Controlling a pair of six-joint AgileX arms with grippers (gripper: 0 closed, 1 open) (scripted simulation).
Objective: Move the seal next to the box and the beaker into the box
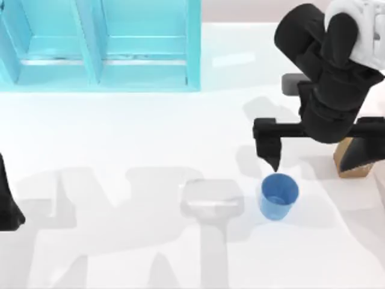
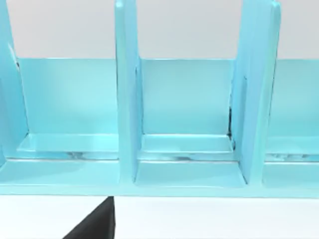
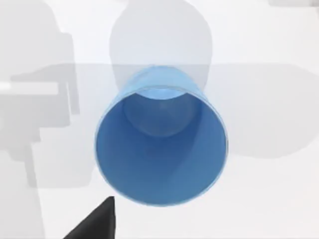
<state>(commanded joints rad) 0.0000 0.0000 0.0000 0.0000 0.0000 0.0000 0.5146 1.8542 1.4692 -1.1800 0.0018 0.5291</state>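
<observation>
Two task things stand on the white desk (image 1: 120,150): the beaker (image 1: 279,196), upright at about 4 o'clock, and the seal (image 1: 351,158) at 3 o'clock (partly hidden). The right claw (image 1: 325,153) hangs spread wide, holding nothing. The left claw (image 1: 7,208) is parked at 9 o'clock, fingers unclear. The box (image 1: 99,45) sits at 11 o'clock.

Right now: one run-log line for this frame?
right gripper: open, above beaker | beaker: upright on table, outside box | seal: table's right, partly hidden | left gripper: parked, left edge
</observation>
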